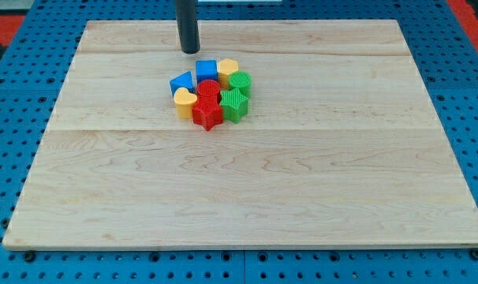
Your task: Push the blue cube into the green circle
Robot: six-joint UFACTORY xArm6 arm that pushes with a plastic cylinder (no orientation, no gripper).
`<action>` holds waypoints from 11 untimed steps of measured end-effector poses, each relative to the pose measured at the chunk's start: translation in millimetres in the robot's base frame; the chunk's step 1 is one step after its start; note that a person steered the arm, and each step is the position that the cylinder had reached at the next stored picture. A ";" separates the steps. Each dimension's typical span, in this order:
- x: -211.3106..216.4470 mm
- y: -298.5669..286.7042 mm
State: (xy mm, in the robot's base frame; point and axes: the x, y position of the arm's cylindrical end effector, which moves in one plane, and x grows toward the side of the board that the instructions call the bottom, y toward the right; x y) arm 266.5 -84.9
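Your arm has no fingers, so my tip (pixel 191 51) waits just above the blue cube (pixel 207 70), upper centre, placed to shove it toward the green circle (pixel 240 81).

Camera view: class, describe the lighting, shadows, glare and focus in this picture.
Camera view: light is even and soft; the board shows no glare; only faint shadows hug the clustered blocks, such as the blue cube and green circle; focus is sharp overall; my tip is crisp, just above the cluster toward the view's top.
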 end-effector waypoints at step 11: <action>82.0 96.5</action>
